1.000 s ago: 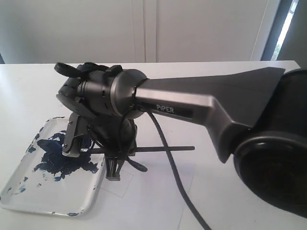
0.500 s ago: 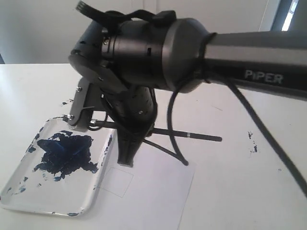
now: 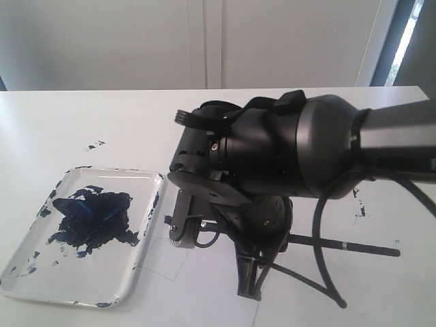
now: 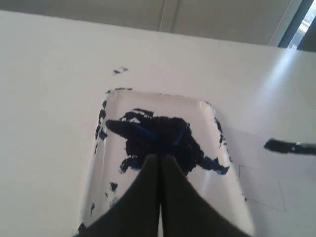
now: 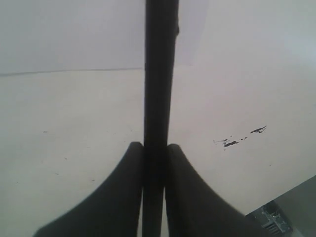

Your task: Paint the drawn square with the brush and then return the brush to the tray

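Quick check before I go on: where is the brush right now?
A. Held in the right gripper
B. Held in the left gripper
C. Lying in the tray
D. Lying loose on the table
A: the right gripper is clamped on the brush, whose handle sticks out sideways from it in the exterior view, while the tray holds only paint.

Looks like plain lab or office room on my feed: wide smooth white tabletop point(image 3: 68, 122), flat white wall panels point(image 3: 136, 41), dark-framed window strip point(image 3: 409, 34) in corner.
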Action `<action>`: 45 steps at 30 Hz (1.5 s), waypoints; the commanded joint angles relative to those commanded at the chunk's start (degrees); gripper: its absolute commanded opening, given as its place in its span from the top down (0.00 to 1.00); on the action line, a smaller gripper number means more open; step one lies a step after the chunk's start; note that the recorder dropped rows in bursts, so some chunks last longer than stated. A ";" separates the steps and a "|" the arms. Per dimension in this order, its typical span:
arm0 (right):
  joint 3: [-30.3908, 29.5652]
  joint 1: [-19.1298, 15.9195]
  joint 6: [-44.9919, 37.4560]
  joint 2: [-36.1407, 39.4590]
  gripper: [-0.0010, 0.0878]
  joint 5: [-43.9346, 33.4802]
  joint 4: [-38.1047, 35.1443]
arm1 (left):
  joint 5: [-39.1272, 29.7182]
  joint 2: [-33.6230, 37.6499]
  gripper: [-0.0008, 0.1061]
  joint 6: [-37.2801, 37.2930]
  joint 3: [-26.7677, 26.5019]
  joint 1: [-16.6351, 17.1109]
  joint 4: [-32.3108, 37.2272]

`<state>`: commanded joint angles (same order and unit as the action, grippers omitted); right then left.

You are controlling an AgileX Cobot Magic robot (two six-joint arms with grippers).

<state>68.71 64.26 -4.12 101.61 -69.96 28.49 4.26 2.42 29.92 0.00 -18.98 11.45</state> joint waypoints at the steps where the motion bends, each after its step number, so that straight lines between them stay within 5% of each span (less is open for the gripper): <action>1: -0.11 0.00 0.00 0.00 0.99 0.00 0.00 | 3.09 0.00 0.96 0.11 0.00 0.00 0.00; 9: -0.09 0.00 -0.14 0.00 0.99 0.00 0.00 | 15.76 0.00 0.96 8.44 0.00 0.00 -0.28; 16: -0.09 0.00 -0.14 0.00 0.99 0.00 0.00 | 14.58 0.00 0.96 14.12 0.00 0.00 2.12; 18: -0.09 0.00 -0.14 0.00 0.99 0.00 0.00 | 15.23 0.00 0.96 18.31 0.00 0.00 10.28; 23: -0.09 0.00 -0.14 0.00 0.99 0.00 0.39 | 25.95 2.85 0.96 37.92 -0.88 0.00 43.33; 26: -0.09 0.00 -0.14 0.00 0.99 0.00 0.50 | 25.55 5.96 0.96 47.41 -3.21 0.00 52.59; 35: -0.09 0.00 -0.14 0.00 0.99 0.00 1.39 | 22.09 18.44 0.96 56.98 -8.49 0.00 53.16; 45: -0.09 0.00 -0.14 0.00 0.99 0.00 4.91 | 24.50 41.03 0.96 57.70 -9.79 0.00 57.00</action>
<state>68.62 64.26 -4.27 101.61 -69.96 33.41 28.76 43.44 87.62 -9.79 -18.98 68.44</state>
